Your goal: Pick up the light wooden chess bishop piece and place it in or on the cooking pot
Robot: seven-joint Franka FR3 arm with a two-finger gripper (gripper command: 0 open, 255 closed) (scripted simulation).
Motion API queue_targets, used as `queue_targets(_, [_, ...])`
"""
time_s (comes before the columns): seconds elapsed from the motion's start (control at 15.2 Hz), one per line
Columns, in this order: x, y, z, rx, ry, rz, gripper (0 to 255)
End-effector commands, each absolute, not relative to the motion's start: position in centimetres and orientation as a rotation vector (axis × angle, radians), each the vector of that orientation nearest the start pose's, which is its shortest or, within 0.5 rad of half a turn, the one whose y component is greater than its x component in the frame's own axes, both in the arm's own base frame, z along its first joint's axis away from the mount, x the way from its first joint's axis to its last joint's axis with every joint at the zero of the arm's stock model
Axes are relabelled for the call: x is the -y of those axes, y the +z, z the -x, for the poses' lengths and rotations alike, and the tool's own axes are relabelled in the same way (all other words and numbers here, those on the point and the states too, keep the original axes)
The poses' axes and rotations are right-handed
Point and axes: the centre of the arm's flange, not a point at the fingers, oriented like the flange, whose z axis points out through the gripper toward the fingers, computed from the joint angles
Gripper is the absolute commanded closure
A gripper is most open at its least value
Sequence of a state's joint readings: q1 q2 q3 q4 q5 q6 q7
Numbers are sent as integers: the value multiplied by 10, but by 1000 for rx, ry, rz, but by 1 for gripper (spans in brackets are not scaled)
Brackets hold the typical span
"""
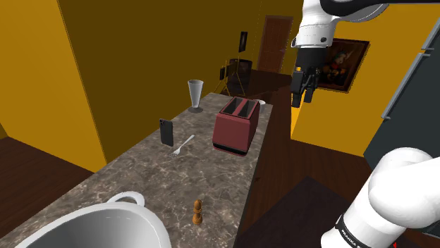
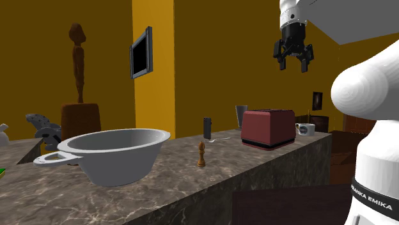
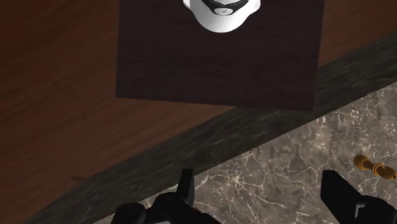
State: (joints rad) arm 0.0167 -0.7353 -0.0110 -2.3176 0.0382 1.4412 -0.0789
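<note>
The marbled counter (image 1: 211, 176) runs from the lower left of the shoulder view up toward its middle. In the lower left corner of that view sits the big pale grey cooking pot (image 1: 99, 224), and higher, near the middle, stands a red toaster (image 1: 236, 125). The gripper (image 1: 303, 88) hangs high in the upper right, its 2 fingers spread apart and holding nothing. The small light brown bishop (image 1: 197, 212) stands upright just right of the pot, near the counter's edge. I think the main danger is a descent slightly off line: 1 finger could touch the slim piece, tip it, and let it roll over the edge.
</note>
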Motion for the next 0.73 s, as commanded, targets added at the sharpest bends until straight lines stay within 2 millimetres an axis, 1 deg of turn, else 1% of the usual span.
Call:
queue_targets(0.0, [-5, 583, -306, 139, 215, 3080, 0])
queue_targets(0.66, [-113, 505, -310, 55, 151, 3105, 0])
